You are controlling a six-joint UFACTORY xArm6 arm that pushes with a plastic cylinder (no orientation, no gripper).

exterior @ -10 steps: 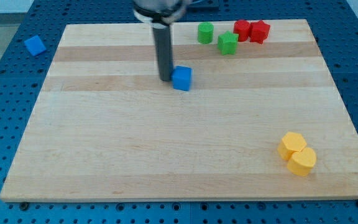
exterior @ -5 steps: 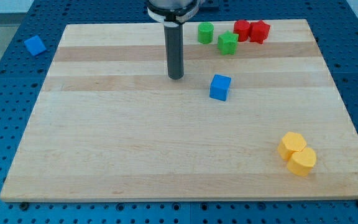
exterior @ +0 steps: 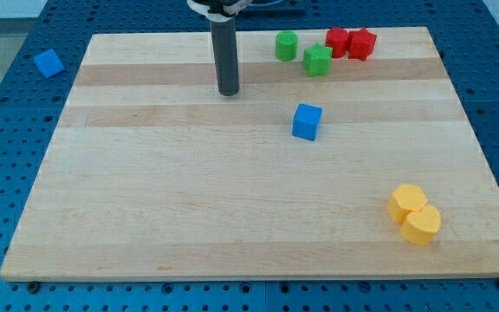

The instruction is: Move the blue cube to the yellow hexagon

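Note:
A blue cube [exterior: 307, 121] lies on the wooden board [exterior: 189, 199], a little right of centre in the upper half. Two yellow blocks sit touching near the board's lower right: a yellow hexagon [exterior: 405, 201] and a rounder yellow block [exterior: 422, 224] just below and right of it. My tip [exterior: 228, 92] stands on the board up and to the left of the blue cube, well apart from it. The rod rises from the tip out of the view's top.
A green cylinder [exterior: 286, 45], a green star [exterior: 317, 60] and two red blocks [exterior: 337, 40] [exterior: 361, 43] sit along the board's top edge at the right. Another blue block [exterior: 48, 62] lies off the board at the view's upper left.
The blue cube slid right and a little down, then stayed put. My tip followed it to the right, then drew back up and to the left, away from the cube.

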